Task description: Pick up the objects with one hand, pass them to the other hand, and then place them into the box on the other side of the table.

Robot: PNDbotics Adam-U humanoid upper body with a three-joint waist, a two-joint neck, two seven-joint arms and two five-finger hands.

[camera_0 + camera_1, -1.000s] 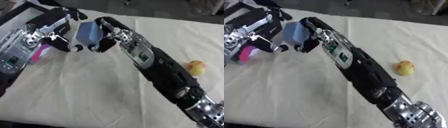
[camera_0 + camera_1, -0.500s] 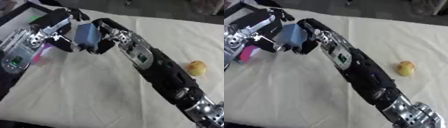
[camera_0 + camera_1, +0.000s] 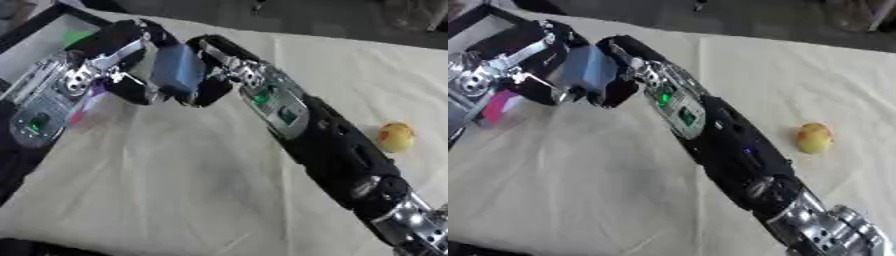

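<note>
Blue block (image 3: pixel 178 71) hanging upright between hands; right hand (image 3: pixel 213 75) gripping it, left hand (image 3: pixel 125 65) seemingly curling round; box (image 3: pixel 35 47) lying far left.

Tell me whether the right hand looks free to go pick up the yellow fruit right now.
Probably not yet. The right hand is curled on the blue block, meeting the left hand mid-handover. The yellow fruit lies unobstructed on the cloth beside that arm.
</note>
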